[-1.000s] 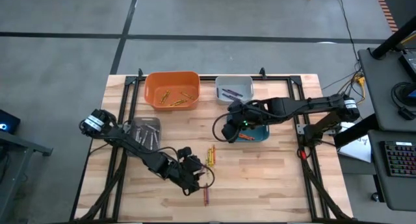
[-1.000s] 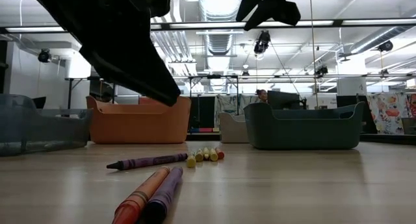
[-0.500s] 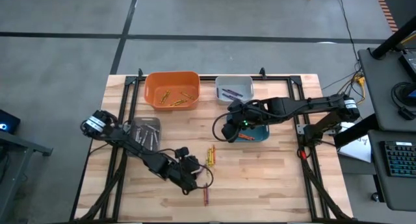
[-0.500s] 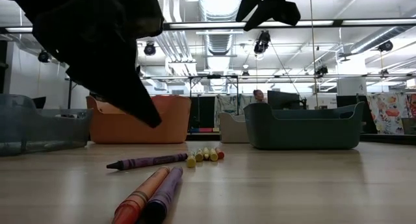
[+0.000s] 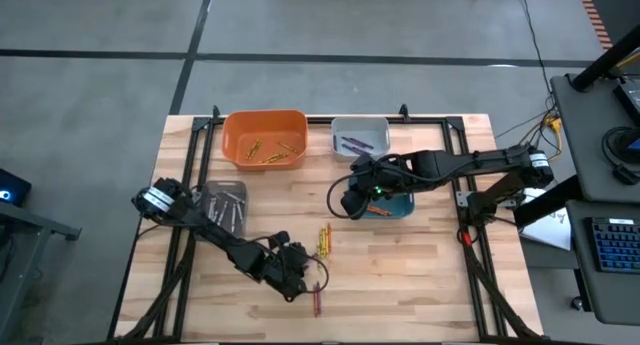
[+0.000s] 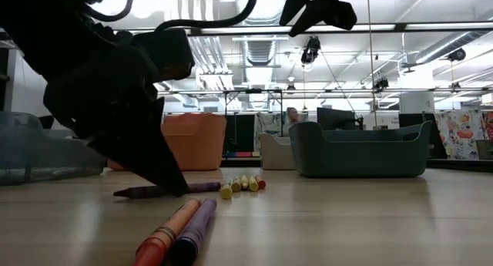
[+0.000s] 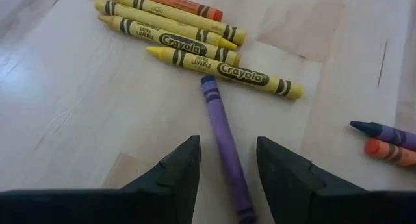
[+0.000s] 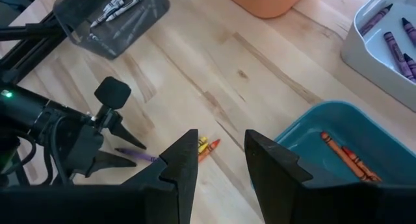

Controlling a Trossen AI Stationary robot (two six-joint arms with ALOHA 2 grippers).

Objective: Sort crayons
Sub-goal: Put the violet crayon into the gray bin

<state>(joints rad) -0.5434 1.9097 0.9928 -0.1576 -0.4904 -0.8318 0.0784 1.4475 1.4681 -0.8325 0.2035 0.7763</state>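
Observation:
My left gripper (image 7: 226,175) is open and low over the table near its front edge (image 5: 303,277). Its two fingers stand on either side of a purple crayon (image 7: 224,136) that lies flat on the wood, with a gap showing on each side. Just beyond the crayon's tip lie four yellow crayons and an orange one (image 7: 188,42), side by side. A purple and an orange crayon (image 6: 181,231) lie together nearer the front edge. My right gripper (image 8: 221,162) hangs open, high above the teal bin (image 5: 398,207).
Four bins stand toward the back: an orange bin (image 5: 265,140) with yellow crayons, a white bin (image 5: 360,137) with purple ones, the teal bin with red-orange ones, and a dark clear bin (image 5: 222,203) with grey ones. Bare wood lies at the front right.
My left gripper has come down toward the table and now has its fingertips beside the purple crayon. The crayons have stayed where they were.

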